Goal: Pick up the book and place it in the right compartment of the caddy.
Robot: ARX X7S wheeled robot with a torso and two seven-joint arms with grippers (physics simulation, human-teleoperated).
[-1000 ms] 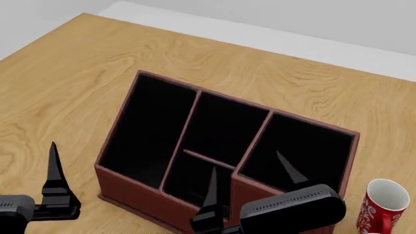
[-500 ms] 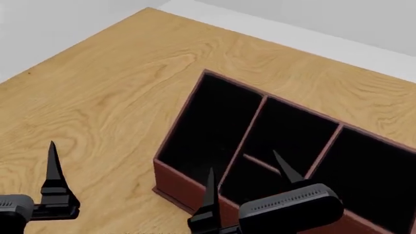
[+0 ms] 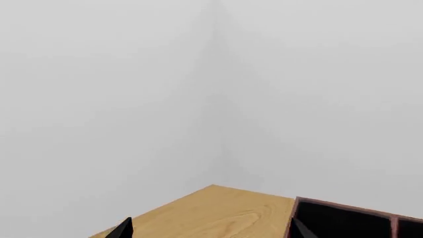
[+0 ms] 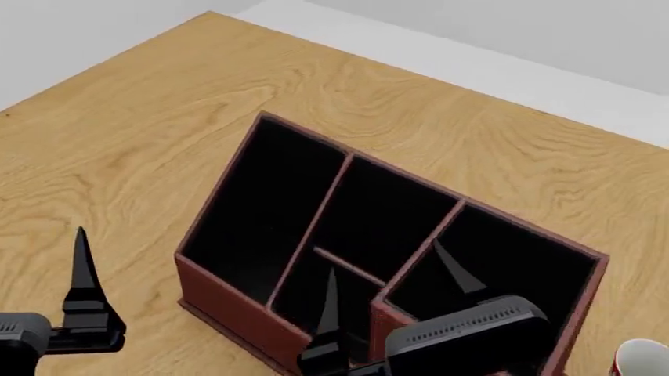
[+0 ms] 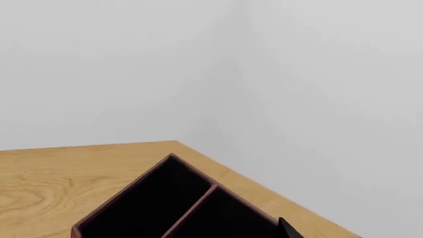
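Table [image 4: 157,125]: light wood with visible grain, smooth satin finish. Caddy [image 4: 225,301]: reddish-brown, leather-like matt outer walls; matt black lining. Gripper fingers [image 4: 81,270]: matt black plastic. Mug [image 4: 640,359]: glossy white rim, red side.

Bare table [image 4: 125,141] lies open around my left gripper [image 4: 81,266]. Ahead of my right gripper [image 4: 392,286] — spread wide — the caddy [image 4: 225,301] blocks; its right compartment [image 4: 502,258] gapes open from above. A mug [image 4: 640,359] stands beside the caddy's right end.
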